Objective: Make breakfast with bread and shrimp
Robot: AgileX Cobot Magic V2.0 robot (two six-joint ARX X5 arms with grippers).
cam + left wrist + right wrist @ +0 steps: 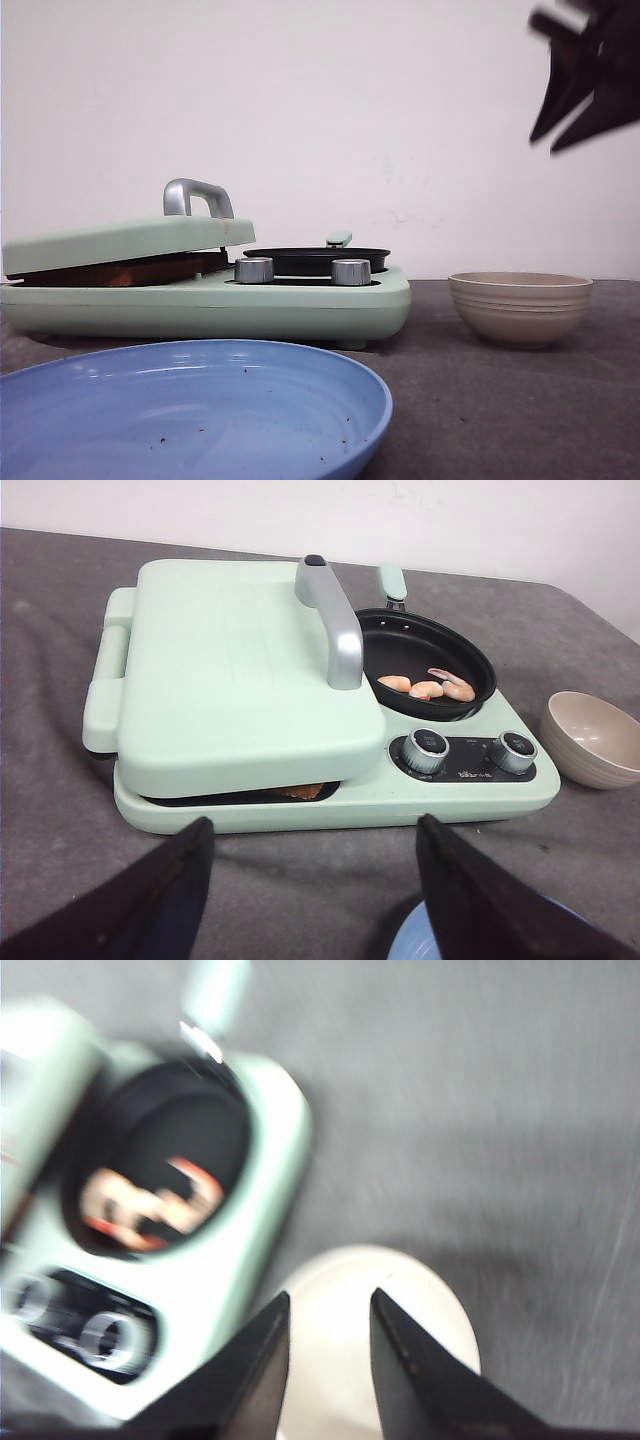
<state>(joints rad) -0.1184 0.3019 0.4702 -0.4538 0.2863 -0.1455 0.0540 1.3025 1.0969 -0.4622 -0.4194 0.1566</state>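
The right gripper (325, 1360) hangs high over the bowl (520, 307), its fingers a narrow gap apart with nothing between them and touching nothing; in the front view it is a dark blur at 1 o'clock. The left gripper (315, 880) is spread wide and empty, above the table (60, 770) in front of the cooker (330, 800).

Counted: one mint cooker, one black pan (425, 660) in it, two knobs (427, 748), one beige bowl, one blue plate (190, 410), three shrimp (428, 687). Of the bread (295, 792) only a brown edge shows under the nearly shut lid (240, 670), so how many slices cannot be told.

The shrimp lie together in the pan, at 3 o'clock of the lid. The left wrist view shows them plainly; the right wrist view gives only orange-white smears (that picture is blurred); the front view hides them behind the pan's rim. The front view alone shows most of the plate, at 6 o'clock of the cooker, with dark crumbs on it. The bowl stands apart from the cooker at 3 o'clock.
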